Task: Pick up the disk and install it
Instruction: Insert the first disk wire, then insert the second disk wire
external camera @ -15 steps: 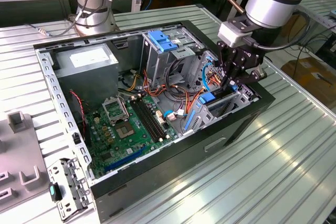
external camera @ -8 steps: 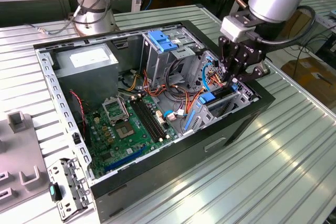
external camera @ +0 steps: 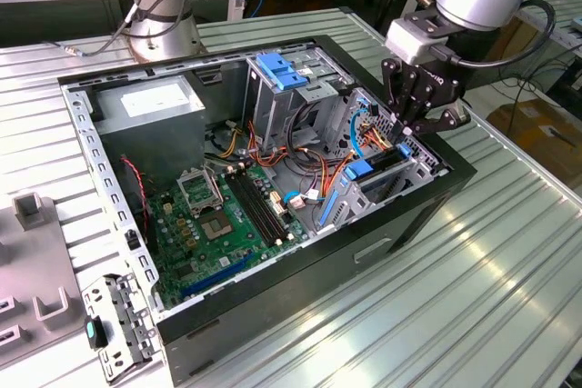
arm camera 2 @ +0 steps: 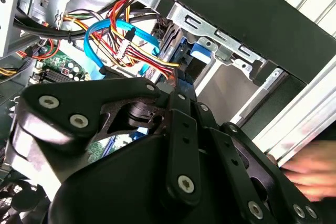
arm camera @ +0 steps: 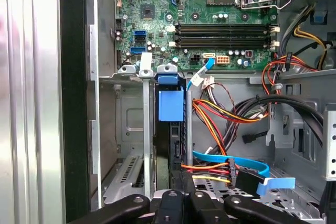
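Exterior cam looks down from afar; wrist cams close inside case (external camera: 300, 261).

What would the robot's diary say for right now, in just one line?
stage: disk install | gripper: above drive bay at the case's edge, on the exterior view's right | disk: standing on edge in bay slot, blue rail end visible | case: open

Green motherboard (arm camera: 210, 3), blue disk rail (arm camera: 170, 106), orange/red/yellow wires (arm camera: 215, 119), blk case (external camera: 382, 224).

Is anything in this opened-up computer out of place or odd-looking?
Nothing looks broken. The disk appears to stand on edge in its bay below the gripper. Two odd bits: loose cables sprawl across the case, and a metal bracket lies outside it on the table.
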